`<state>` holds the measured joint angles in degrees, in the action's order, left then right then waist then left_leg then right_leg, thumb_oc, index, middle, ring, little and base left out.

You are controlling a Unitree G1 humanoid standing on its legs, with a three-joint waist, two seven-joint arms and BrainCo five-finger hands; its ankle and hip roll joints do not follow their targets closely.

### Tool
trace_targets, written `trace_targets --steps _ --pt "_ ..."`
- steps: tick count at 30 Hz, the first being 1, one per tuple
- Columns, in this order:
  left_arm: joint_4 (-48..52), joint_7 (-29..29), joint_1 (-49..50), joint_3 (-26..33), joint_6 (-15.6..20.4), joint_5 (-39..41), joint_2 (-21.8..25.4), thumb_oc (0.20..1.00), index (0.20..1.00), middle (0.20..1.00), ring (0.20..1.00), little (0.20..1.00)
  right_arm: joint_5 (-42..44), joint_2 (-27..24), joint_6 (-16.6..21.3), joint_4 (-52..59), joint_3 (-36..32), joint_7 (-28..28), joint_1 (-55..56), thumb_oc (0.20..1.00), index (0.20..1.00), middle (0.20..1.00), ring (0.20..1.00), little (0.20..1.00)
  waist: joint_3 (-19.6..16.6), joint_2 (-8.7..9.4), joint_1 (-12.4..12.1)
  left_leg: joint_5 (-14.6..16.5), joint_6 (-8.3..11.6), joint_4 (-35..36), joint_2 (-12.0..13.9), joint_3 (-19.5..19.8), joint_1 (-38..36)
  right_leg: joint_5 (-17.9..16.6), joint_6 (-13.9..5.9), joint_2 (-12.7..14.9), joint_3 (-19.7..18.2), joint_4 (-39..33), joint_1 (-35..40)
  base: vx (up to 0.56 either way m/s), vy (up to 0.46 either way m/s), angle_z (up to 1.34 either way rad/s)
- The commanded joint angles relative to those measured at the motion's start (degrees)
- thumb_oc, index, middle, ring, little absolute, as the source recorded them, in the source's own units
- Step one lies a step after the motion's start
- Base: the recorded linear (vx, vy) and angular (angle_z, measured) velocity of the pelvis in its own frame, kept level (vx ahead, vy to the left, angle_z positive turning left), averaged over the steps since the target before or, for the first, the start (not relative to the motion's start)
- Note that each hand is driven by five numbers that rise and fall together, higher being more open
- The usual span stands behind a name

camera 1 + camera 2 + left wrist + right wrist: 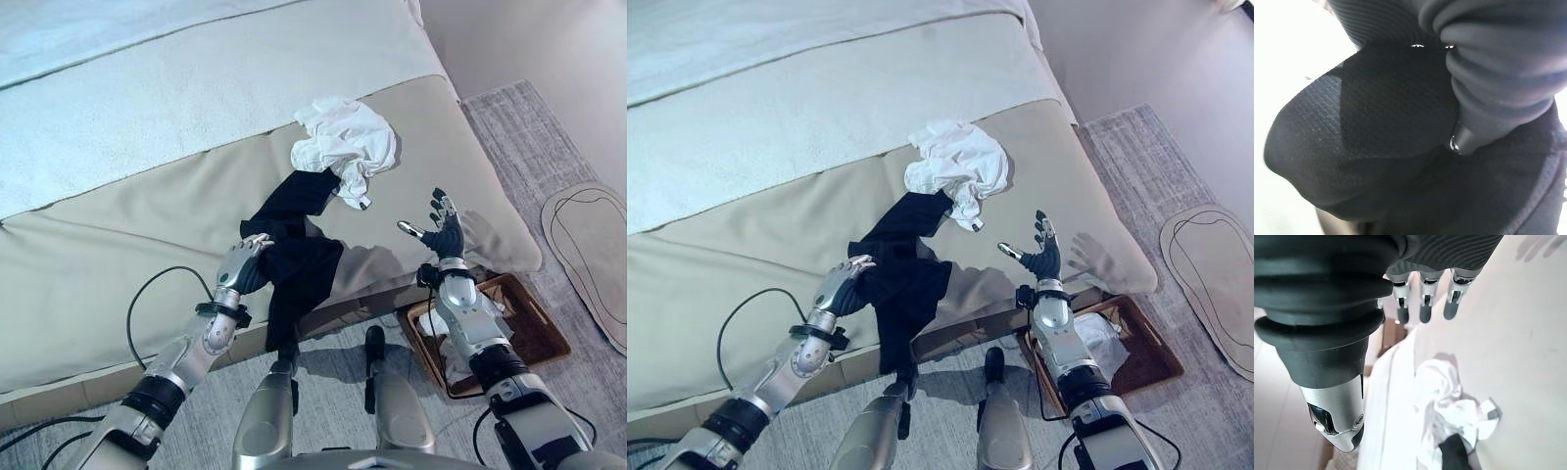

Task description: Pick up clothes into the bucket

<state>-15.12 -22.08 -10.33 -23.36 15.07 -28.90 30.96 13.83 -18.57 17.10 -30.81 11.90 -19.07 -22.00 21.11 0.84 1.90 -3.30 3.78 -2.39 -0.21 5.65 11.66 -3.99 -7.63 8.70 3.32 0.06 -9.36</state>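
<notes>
Bed (118, 245) first: the beige cover runs across most of my head view, and the two garments lie near its front edge. I see the dark garment (294, 245) stretching from centre down to about 6 o'clock, where its lower end hangs over the mattress edge; the white garment (343, 142) sits bunched at 12 o'clock from it, touching its upper end. At 4 o'clock on the floor stands the brown basket (544, 338), the nearest thing to a bucket, with something pale already inside.

My left robot hand (245, 264) is curled round the dark cloth at its left edge; the wrist view confirms black fabric bunched against the palm. My right robot hand (441, 230) hovers open, fingers spread, holding nothing, at 3 o'clock from the dark garment.

To do this well, I judge I should lift high enough that the hanging tail clears the bed edge, then swing toward 4 o'clock without dragging the white piece along.
</notes>
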Motion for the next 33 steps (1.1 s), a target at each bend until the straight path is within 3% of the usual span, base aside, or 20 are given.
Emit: trace_targets --steps 1,6,7,11,13,19,27,33 --pt "10.07 2.26 0.64 3.72 6.42 7.07 0.79 0.2 0.2 0.2 0.2 0.2 -3.02 0.04 1.26 0.78 -1.06 0.59 0.2 1.0 1.0 1.0 1.0 1.0 -4.42 1.78 -1.49 5.53 -1.64 -5.67 -1.65 -1.97 0.36 -2.53 -1.19 1.08 1.62 0.79 -1.14 0.06 -0.003 0.06" --pt "18.95 6.25 -0.22 5.71 8.63 15.56 3.78 0.2 0.2 0.2 0.2 0.2 -7.27 -1.67 0.44 1.47 1.87 2.35 -1.1 1.0 1.0 1.0 1.0 1.0 -5.7 1.61 -1.48 5.53 -1.6 -5.08 -1.48 -2.04 -0.94 -2.35 -1.22 0.95 1.72 0.52 -0.08 0.05 0.005 0.04" --pt "22.98 8.73 -2.14 6.14 9.67 20.36 5.69 0.2 0.2 0.2 0.2 0.2 -8.31 -3.04 -0.07 1.65 4.48 5.15 -2.01 1.0 1.0 1.0 1.0 1.0 -6.48 1.65 -1.51 5.57 -1.56 -4.63 -1.41 -2.08 -1.7 -2.32 -1.26 0.82 1.67 0.34 0.47 0.05 -0.005 0.01" --pt "27.78 12.7 -6.26 6.25 10.25 27.19 8.65 0.2 0.2 0.2 0.2 0.2 -9.86 -5.58 -0.36 3.14 9.2 9.46 -4.27 1.0 1.0 1.0 1.0 1.0 -7.64 1.71 -1.65 5.64 -1.43 -4.16 -1.26 -2.1 -2.78 -2.19 -1.33 0.76 1.76 -0.04 1.56 0.05 -0.007 -0.01" --pt "31.65 17.81 -10.45 5.6 10.42 35.08 10.61 0.2 0.2 0.2 0.2 0.2 -7.85 -8.03 -0.01 7.26 12.51 15.09 -4.92 1.0 1.0 1.0 1.0 1.0 -8.93 1.8 -1.74 5.66 -1.35 -3.71 -1.24 -1.94 -3.98 -2.02 -1.31 0.71 1.95 -0.29 2.69 0.07 -0.009 -0.03" --pt "33.47 24.29 -15.26 3.94 9.65 48.18 11.06 0.2 0.2 0.2 0.2 0.2 -5.75 -10.2 -0.12 12.85 15.96 21.22 -5.87 1.0 1.0 1.0 1.0 1.0 -11.18 1.88 -2.01 5.62 -1.16 -2.41 -0.9 -1.66 -6.55 -1.84 -1.33 0.6 2.46 -1.15 5.08 0.08 -0.005 0.03" --pt "30.1 23.96 -15.43 4.96 9.42 44.45 10.31 0.2 0.2 0.2 0.2 0.2 0.3 -9.99 0.14 16.34 15.08 25.22 -4.56 1.0 1.0 1.0 1.0 1.0 -12.64 1.98 -2.18 5.38 -1.04 -0.91 -0.38 -1.88 -8.58 -1.62 -1.35 0.38 2.94 -2.01 6.89 0.04 -0.002 0.01" --pt "28.65 24.84 -12.41 5.11 8.83 46.0 4.25 0.2 0.2 0.2 0.2 0.2 9.97 -2.48 0.22 14.76 13.53 25.96 -3.73 1.0 1.0 1.0 1.0 1.0 -13.43 2.0 -2.16 5.42 -1.26 -0.49 -0.21 -2.24 -9.45 -1.53 -1.39 0.34 2.77 -2.21 7.55 0.01 0.0 0.0"
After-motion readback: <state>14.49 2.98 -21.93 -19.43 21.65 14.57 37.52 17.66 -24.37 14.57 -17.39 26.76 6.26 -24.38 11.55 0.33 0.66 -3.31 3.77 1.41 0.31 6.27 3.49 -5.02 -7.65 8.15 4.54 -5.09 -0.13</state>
